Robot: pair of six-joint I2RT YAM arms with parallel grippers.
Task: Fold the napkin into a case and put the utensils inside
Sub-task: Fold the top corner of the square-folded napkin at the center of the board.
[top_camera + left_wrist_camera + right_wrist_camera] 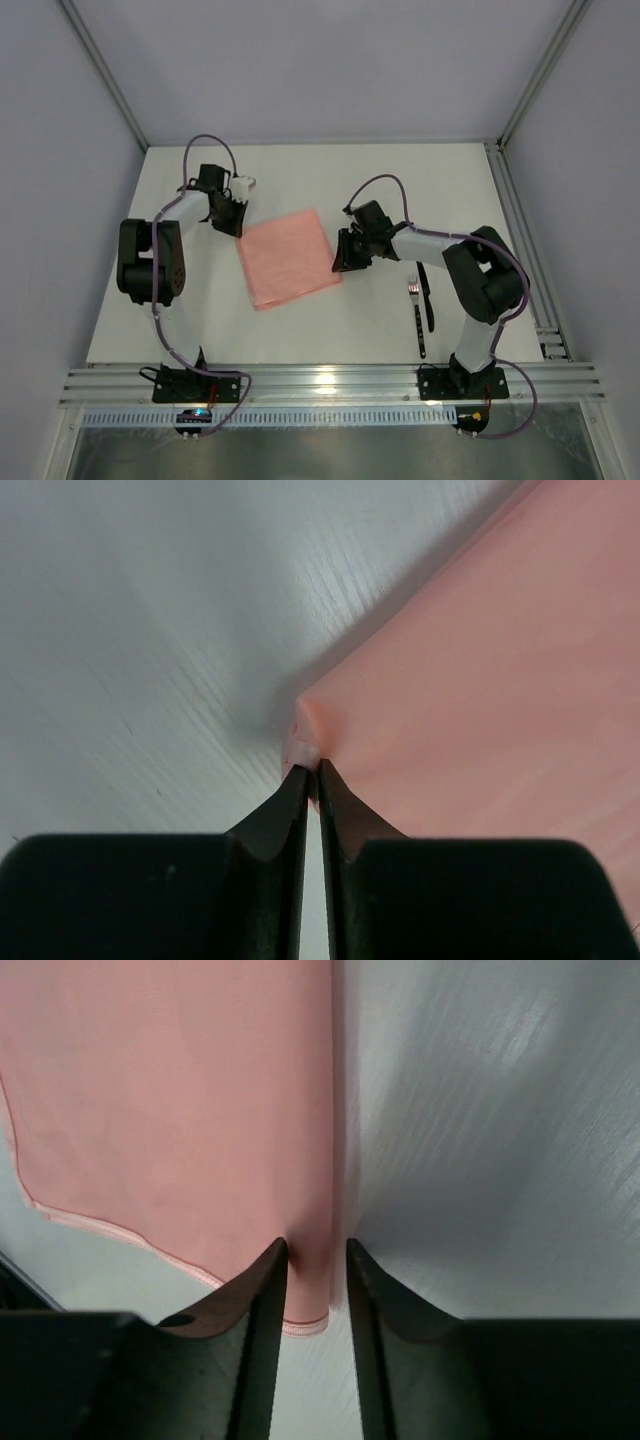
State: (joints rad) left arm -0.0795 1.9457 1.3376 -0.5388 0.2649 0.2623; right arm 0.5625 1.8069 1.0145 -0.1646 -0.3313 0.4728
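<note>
Your left gripper [311, 772] pinches the napkin [480, 710] corner at its tips; your right gripper [316, 1252] stands part-open, astride the edge.

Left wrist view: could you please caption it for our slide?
Left gripper shut on a corner of the salmon-pink napkin, lying on the white table.

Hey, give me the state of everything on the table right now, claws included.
napkin: flat on the table, one corner pinched.
left claw: shut on the napkin's corner.
right claw: open, straddling the napkin's edge.
fork: lying on the table, outside the napkin.
dark utensil: lying beside the fork, untouched.
</note>
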